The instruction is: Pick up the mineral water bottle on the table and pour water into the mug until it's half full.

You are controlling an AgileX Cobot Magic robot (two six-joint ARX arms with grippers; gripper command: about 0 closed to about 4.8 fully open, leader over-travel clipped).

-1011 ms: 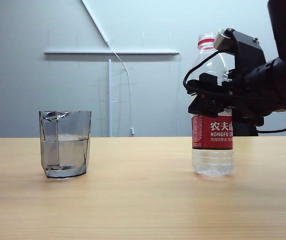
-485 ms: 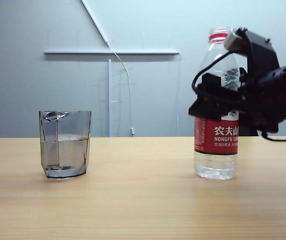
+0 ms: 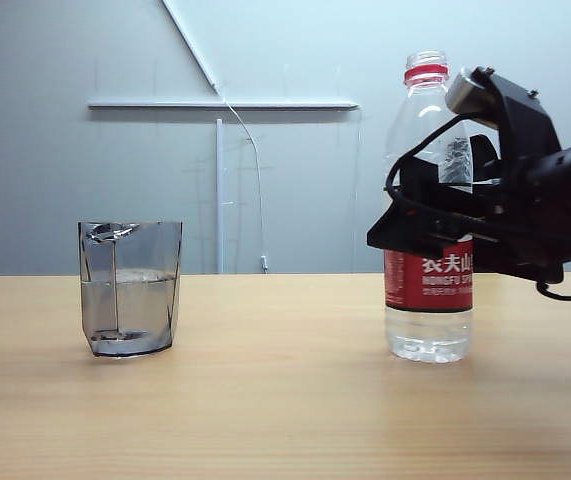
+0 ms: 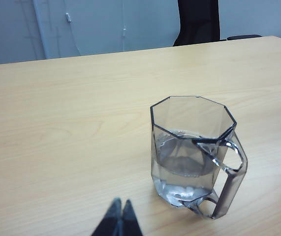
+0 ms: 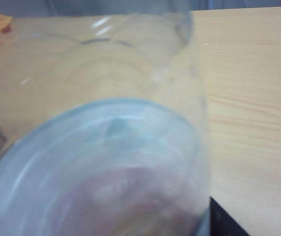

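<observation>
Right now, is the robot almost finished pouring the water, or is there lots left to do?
Nearly finished. The mug already holds water to about half. The mineral water bottle stands upright on the table with little water left. The right gripper is at the bottle's middle; it is open, not gripping. The left gripper, shut, waits near the mug. Left: pulling the right arm away.

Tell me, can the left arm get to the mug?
Probably yes. The left gripper, jaws shut, sits near the mug with only bare table between them. The bottle and right gripper are far off to the side.
</observation>
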